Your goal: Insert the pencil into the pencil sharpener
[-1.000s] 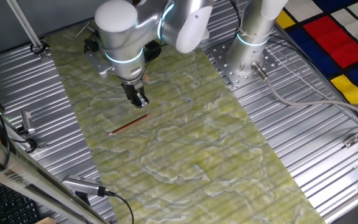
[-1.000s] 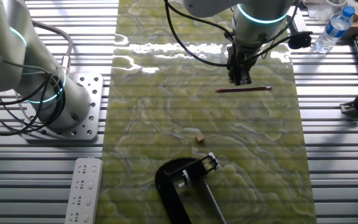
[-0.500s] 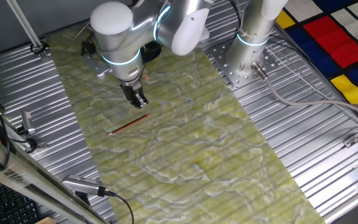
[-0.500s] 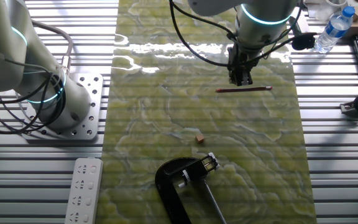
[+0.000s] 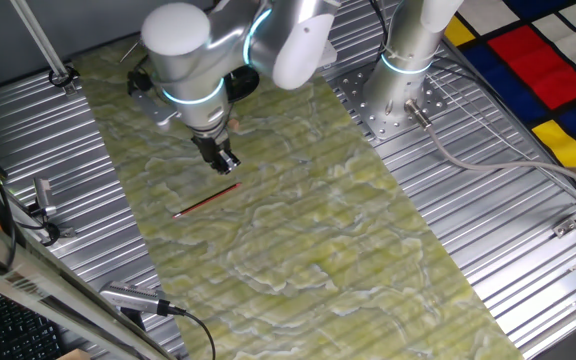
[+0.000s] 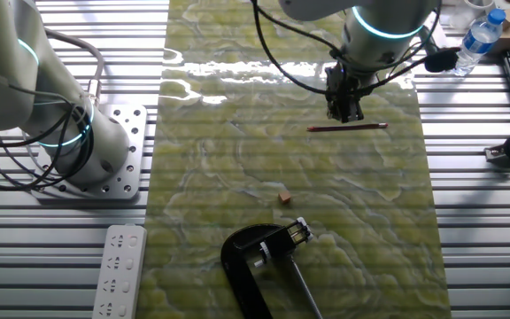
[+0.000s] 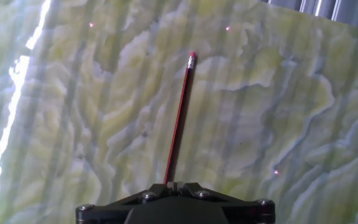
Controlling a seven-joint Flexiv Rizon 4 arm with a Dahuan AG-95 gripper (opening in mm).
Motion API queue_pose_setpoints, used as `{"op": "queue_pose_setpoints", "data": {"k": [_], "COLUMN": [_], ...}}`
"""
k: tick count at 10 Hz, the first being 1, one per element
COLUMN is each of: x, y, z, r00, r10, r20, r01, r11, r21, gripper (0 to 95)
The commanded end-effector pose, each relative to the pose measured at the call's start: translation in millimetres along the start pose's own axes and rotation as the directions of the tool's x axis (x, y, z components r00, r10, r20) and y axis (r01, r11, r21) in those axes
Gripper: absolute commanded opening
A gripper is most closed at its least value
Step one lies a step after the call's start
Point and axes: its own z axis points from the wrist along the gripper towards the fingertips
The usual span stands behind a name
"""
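The red pencil (image 5: 207,200) lies flat on the green marbled mat; it also shows in the other fixed view (image 6: 347,128) and in the hand view (image 7: 179,118), with its pale end away from the hand. My gripper (image 5: 226,164) hovers a hand's width above the mat, close beside the pencil's middle (image 6: 346,115). Its fingers stand together and hold nothing. In the hand view only the gripper's (image 7: 174,185) black body shows, with the pencil's near end running under it. The black, rounded pencil sharpener (image 6: 248,259) stands at the mat's near end in the other fixed view, far from the gripper.
A small tan block (image 6: 283,196) lies on the mat between pencil and sharpener. My own base (image 6: 87,142) stands left of the mat, a power strip (image 6: 120,270) below it. A water bottle (image 6: 475,42) stands at the far right. Ribbed metal table (image 5: 528,250) surrounds the mat.
The arm's wrist has shifted slightly sideways over the pencil. The gripper tip stays almost in place. The pencil has not moved.
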Motion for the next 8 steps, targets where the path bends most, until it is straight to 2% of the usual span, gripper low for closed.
{"op": "queue_pose_setpoints", "data": {"k": [1, 4, 6, 7, 8], "x": [-2.8, -2.8, -9.0, -15.7, -20.8], "y": [0.0, 0.0, 2.0, 3.9, 5.2], "z": [1.8, 1.8, 4.0, 6.3, 7.7], "r00": [1.0, 1.0, 1.0, 1.0, 1.0], "r10": [-0.003, 0.024, 0.031, 0.027, 0.023], "r20": [-0.005, -0.002, 0.0, 0.001, 0.003], "r01": [0.003, -0.024, -0.031, -0.027, -0.023], "r11": [1.0, 1.0, 0.999, 1.0, 1.0], "r21": [-0.007, -0.016, -0.015, -0.015, -0.015], "gripper": [0.0, 0.0, 0.0, 19.0, 19.0]}}
